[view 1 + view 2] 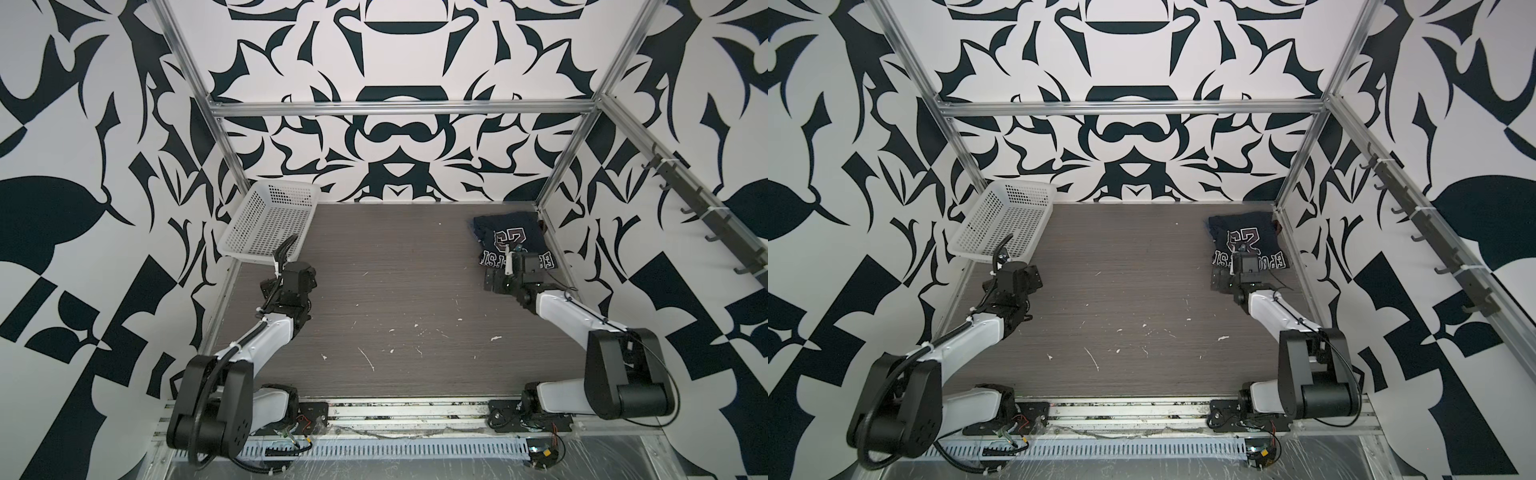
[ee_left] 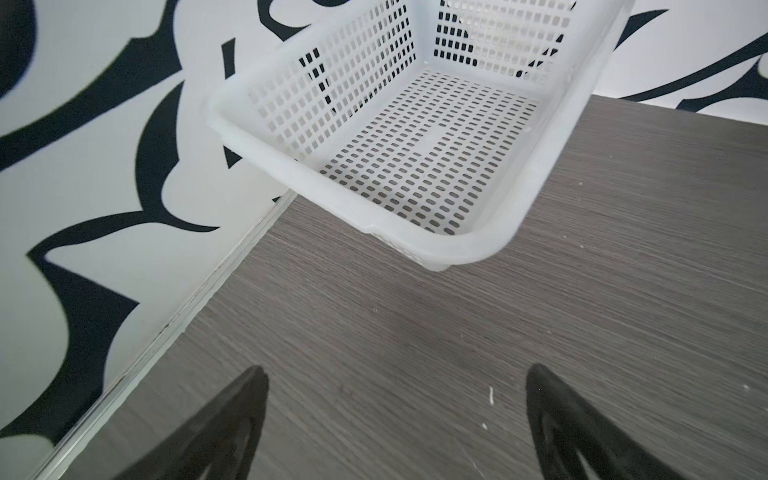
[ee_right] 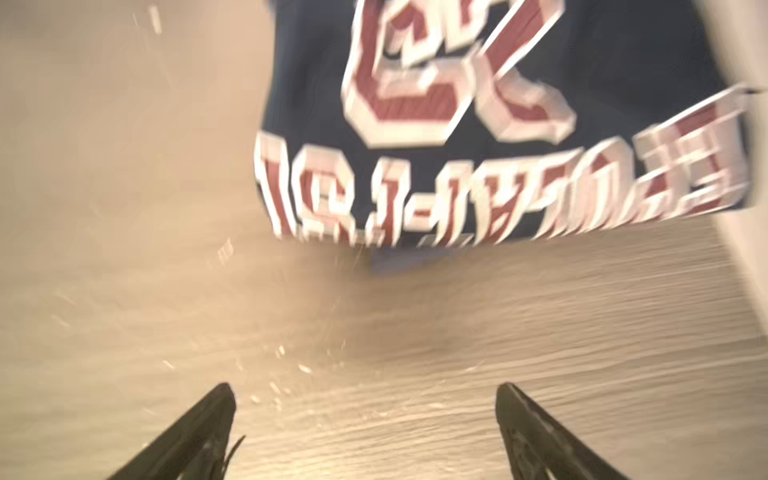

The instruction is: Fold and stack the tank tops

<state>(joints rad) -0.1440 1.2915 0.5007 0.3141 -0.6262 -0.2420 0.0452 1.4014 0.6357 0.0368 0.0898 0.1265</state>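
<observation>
Jaws on both grippers stand spread wide, with nothing caught between them. At the left of the wood-grain table (image 1: 395, 316), the left gripper (image 2: 397, 370) hangs over bare board and points toward a white perforated basket (image 2: 436, 245). The basket is empty and sits tipped in the far-left corner, one side raised against the patterned wall, as both top views show (image 1: 291, 193) (image 1: 1030, 193).

Across the table, the navy tank top (image 1: 498, 226) lies folded in the far-right corner, close to the metal frame post, with its white-edged numeral and lettering facing up (image 1: 1237, 226). The right gripper (image 3: 363, 386) faces the garment's near edge. Its wrist view is blurred, but it shows a strip of bare table between the fingertips and the cloth (image 3: 623, 62), and the letters filled in red. A sliver of paler blue cloth (image 3: 395, 262) peeks out from under that near edge; the frames do not show how much of it lies beneath.
</observation>
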